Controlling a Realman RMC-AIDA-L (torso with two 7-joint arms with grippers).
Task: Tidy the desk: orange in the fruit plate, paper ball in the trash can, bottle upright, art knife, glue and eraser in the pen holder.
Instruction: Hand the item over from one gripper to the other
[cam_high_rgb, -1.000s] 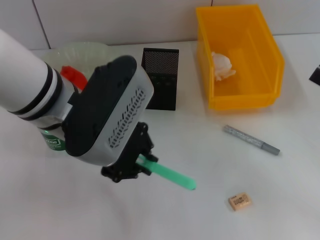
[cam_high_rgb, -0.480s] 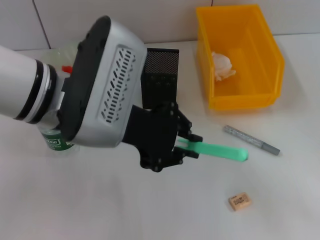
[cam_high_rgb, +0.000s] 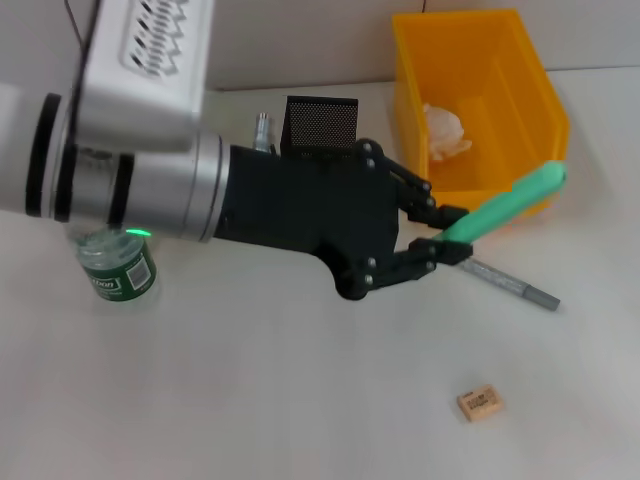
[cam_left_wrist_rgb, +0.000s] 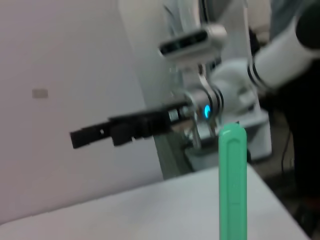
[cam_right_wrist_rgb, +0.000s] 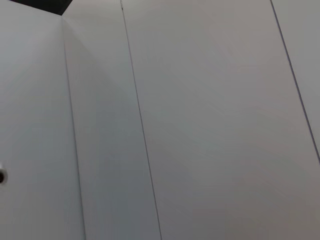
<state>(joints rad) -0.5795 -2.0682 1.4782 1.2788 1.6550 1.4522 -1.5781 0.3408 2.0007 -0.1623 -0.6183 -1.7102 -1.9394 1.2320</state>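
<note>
- While the left gripper (cam_high_rgb: 448, 232) is clamping the green art knife (cam_high_rgb: 505, 208), the arm is now swinging it up off the table (cam_high_rgb: 250, 400), tip toward the trash can (cam_high_rgb: 480, 110)
- Pen holder (cam_high_rgb: 320, 125) is standing behind the wrist
- Eraser (cam_high_rgb: 479, 402) and grey glue stick (cam_high_rgb: 505, 281) are lying where they were
- Right gripper is staying out of the head view
</note>
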